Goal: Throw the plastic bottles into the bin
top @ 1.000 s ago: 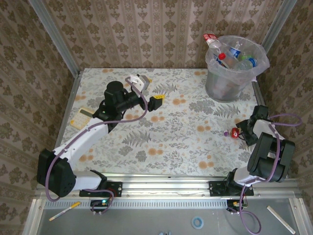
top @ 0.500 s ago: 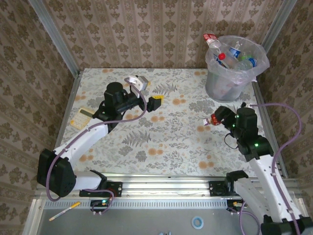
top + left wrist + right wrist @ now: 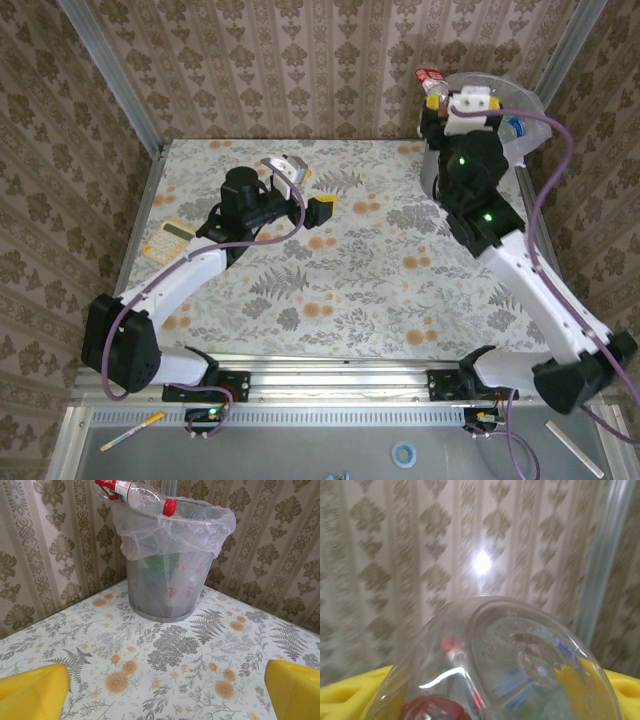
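The right gripper (image 3: pixel 447 100) is clamped on a clear bottle (image 3: pixel 510 655) over the bin (image 3: pixel 165 585), which stands at the table's (image 3: pixel 380 280) far right corner. A second bottle (image 3: pixel 142 492) lies across its rim. The left gripper (image 3: pixel 306 190) hangs over the table's far middle, fingers wide apart.

The top camera looks down over the whole table (image 3: pixel 380 270). The low left wrist camera faces the bin (image 3: pixel 165 580); both share it.

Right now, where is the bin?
The bin stands in the far right corner of the table, close against the wall. In the top view the right arm reaches over it.
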`<state>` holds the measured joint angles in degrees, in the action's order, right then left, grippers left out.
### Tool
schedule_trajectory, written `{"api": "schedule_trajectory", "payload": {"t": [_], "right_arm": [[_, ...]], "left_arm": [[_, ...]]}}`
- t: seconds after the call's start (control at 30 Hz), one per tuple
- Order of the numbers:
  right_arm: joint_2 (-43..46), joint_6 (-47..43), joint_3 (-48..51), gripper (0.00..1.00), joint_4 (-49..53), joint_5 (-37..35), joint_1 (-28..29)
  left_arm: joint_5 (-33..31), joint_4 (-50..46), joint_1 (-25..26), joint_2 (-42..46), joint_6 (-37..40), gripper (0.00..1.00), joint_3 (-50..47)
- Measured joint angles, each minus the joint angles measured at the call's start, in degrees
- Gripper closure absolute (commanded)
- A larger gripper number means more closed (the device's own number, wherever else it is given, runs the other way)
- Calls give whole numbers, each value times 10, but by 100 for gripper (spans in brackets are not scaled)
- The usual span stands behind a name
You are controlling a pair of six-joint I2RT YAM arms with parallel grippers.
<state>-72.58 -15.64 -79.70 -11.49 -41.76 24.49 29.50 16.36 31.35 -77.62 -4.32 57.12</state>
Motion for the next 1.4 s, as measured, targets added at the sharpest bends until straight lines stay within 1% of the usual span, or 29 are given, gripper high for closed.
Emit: {"api": "schedule_trajectory", "payload": {"t": [0.1,0.2,0.27,0.33,0.37,0.4,0.43,0.47,0.5,0.53,0.6,0.63,0.7,0.73,0.8,0.9,1.1,1.27,1.4], "right_arm": [[-60,-86,-42,51,-72,-23,-33],[-105,-127,-87,51,-94,-40,-65],[-124,-128,-116,50,-82,-48,-87],[-149,-107,-170,45,-31,-50,-110],[-164,-90,-206,41,6,-50,-124],[-180,-68,-242,38,45,-50,-139],[-196,-48,-279,39,88,-49,-151],[-224,-25,-341,36,149,-47,-167],[-254,-10,-403,24,195,-44,-178],[-283,1,-458,17,232,-43,-187],[-346,19,-579,4,328,-43,-200],[-374,25,-631,0,364,-43,-201],[-439,24,-750,0,446,-41,-199],[-454,23,-774,0,467,-42,-197],[-459,22,-771,0,508,-41,-193],[-441,24,-715,0,528,-38,-189],[-389,44,-622,0,541,-13,-190],[-331,81,-583,0,542,17,-190],[-287,115,-565,0,553,55,-190]], "left_arm": [[-2,0,0,-6,0,0,3],[-2,0,0,-15,0,0,4],[-2,0,0,-20,0,0,4],[-2,0,0,-25,0,0,5],[-2,0,0,-27,0,0,6],[-2,0,0,-29,0,0,7],[-2,0,0,-30,0,0,7],[-2,0,0,-31,0,2,8],[-2,0,0,-31,0,4,8],[-2,0,0,-31,0,4,8],[-2,0,0,-31,0,3,8],[-2,1,0,-31,0,2,8],[-2,4,0,-31,-1,2,8],[-1,5,0,-31,-3,2,8],[0,7,0,-31,-5,2,8],[0,9,0,-31,-7,1,7],[0,8,0,-28,-7,0,7],[7,8,1,-28,-15,0,7],[25,-1,7,-44,-15,0,32]]}}
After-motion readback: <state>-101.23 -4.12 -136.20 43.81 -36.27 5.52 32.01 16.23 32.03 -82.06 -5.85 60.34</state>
